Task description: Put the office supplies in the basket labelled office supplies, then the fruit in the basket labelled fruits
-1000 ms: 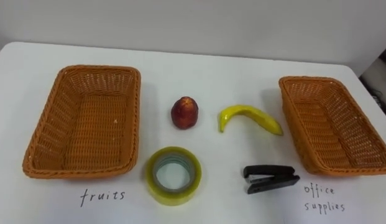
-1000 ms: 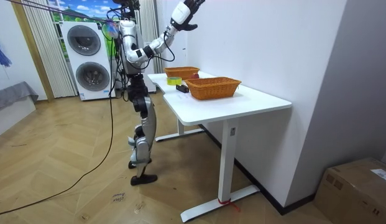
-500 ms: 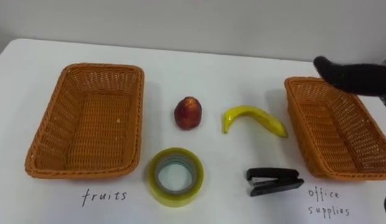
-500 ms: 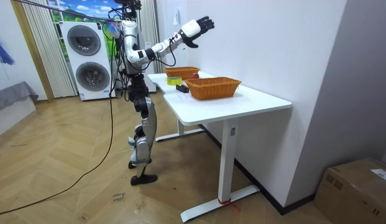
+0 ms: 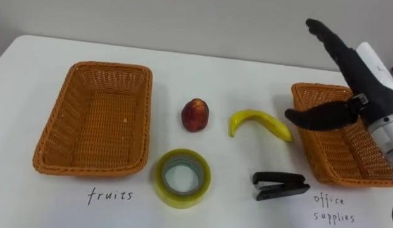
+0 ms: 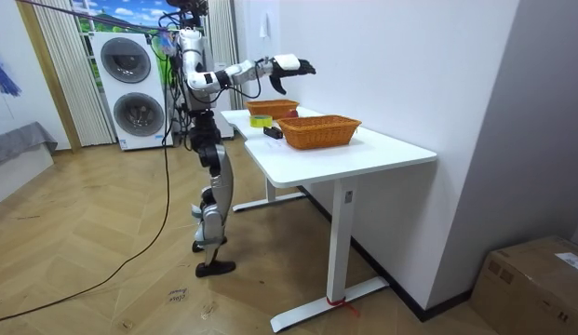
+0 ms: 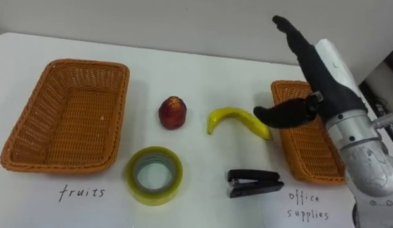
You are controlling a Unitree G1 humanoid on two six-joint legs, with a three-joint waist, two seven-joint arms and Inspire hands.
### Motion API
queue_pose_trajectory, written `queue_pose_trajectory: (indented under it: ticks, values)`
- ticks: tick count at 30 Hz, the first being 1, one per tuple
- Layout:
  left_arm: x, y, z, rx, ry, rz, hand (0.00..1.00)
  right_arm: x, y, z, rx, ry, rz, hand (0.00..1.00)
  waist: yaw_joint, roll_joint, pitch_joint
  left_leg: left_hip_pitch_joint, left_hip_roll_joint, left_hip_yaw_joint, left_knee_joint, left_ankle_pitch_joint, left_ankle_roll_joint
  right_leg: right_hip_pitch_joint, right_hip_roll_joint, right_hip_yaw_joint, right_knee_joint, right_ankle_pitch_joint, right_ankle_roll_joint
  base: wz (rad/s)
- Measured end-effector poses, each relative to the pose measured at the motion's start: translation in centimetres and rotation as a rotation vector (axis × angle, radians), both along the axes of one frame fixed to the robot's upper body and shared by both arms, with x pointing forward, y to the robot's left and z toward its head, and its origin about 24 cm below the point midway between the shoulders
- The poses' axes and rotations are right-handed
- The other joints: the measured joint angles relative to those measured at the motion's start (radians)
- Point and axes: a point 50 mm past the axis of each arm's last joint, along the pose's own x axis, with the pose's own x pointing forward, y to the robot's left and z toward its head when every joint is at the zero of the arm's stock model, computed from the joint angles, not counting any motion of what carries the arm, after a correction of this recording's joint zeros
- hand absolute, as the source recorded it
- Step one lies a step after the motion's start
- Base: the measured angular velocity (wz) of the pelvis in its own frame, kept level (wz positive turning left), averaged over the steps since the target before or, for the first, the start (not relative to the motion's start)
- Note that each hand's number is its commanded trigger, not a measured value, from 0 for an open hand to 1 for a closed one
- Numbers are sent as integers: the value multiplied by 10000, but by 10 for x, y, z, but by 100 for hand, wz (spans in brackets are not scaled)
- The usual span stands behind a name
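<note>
A home-like room: stacked washing machines (image 6: 128, 88), curtains (image 6: 54, 79), herringbone wood floor (image 6: 102, 265), a white desk (image 6: 368, 151).

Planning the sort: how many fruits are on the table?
2: a red fruit mid-table, and a banana to its right, near the right basket, which the right hand partly covers.

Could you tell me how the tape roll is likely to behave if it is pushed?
The tape roll lies flat on the table, so it would probably slide rather than roll. Its hollow middle suggests little weight.
</note>
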Motion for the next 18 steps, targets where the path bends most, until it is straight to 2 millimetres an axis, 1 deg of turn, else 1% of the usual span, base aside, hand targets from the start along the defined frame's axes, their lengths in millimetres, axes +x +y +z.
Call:
queue_pose_trajectory:
  ticks: [8, 10, 12, 13, 16, 18]
  values:
    - [5, 1, 0, -12, -11, -241, 0, 2, -2, -12, -73, 1146, 411, 0, 30, -20, 7, 20, 3, -16, 13, 6, 9, 10, -3, -35, 19, 5, -8, 0]
    - [9, 4, 1, -45, 48, -533, 0, 3, 3, -17, -109, 1560, 780, 0, 16, -55, 30, 22, 6, -86, 35, 6, 9, 7, -1, -71, 2, 5, -9, 4]
    - [11, 4, 2, -51, 61, -673, 0, 3, 5, -24, -106, 2005, 1031, 0, 24, -65, 36, 30, 3, -96, 49, 6, 9, -3, -6, -89, -4, 5, -9, 4]
    - [13, 3, 1, -83, 32, -733, 0, 3, 7, -28, -103, 2271, 1170, 0, 43, -77, 63, 9, -1, -108, 83, 5, 9, -12, -13, -101, -4, 5, -9, 3]
    - [19, 3, 1, -225, 27, -984, 0, 3, 12, -32, -106, 2709, 1538, 0, 34, -89, 69, -90, -7, -216, 160, 5, 10, -50, -22, -170, -9, 6, -9, 6]
    - [20, 2, 1, -231, 7, -1018, 0, 2, 12, -34, -87, 2852, 1622, 0, 38, -90, 78, -106, -8, -225, 177, 5, 9, -54, -26, -207, -13, 5, -9, 6]
